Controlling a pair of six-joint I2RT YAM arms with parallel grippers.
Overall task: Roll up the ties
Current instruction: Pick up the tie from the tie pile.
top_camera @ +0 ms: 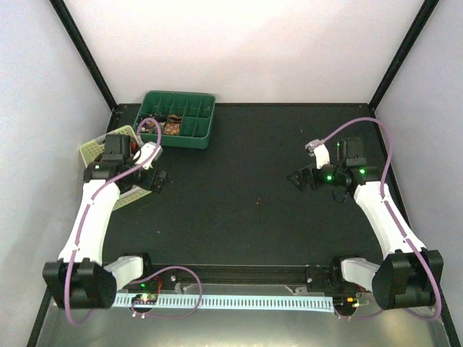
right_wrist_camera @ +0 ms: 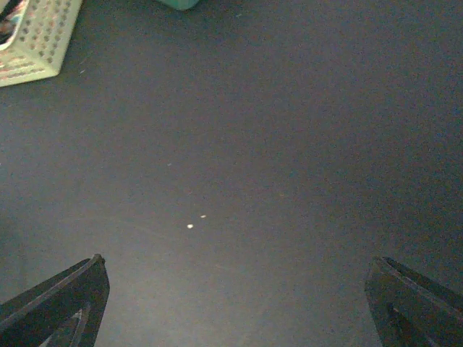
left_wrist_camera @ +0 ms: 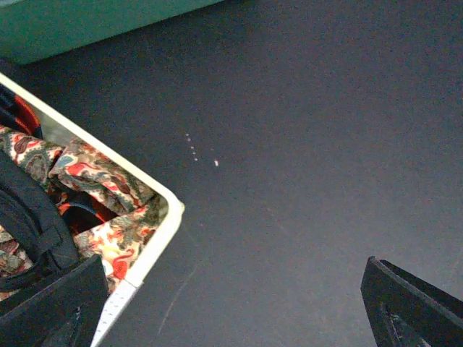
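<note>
Left gripper (left_wrist_camera: 233, 289): fingers wide apart, holding nothing. It hangs over the black table (left_wrist_camera: 311, 144), just beside the basket corner.
Right gripper (right_wrist_camera: 235, 278): fingers wide apart, holding nothing. It hangs over bare table, well apart from the basket.
Basket (left_wrist_camera: 163, 235): cream, on the left side of the table, partly under the left arm.
Ties (left_wrist_camera: 101, 177): piled in the basket. There are flowery ones, a striped one (left_wrist_camera: 18, 116) in orange and black, and a dark one (left_wrist_camera: 32, 217).
Tray (top_camera: 189, 108): green, split into little boxes, just behind the basket.
Brown bundle (top_camera: 172, 129): sits in one tray box, too small to tell what it is.
</note>
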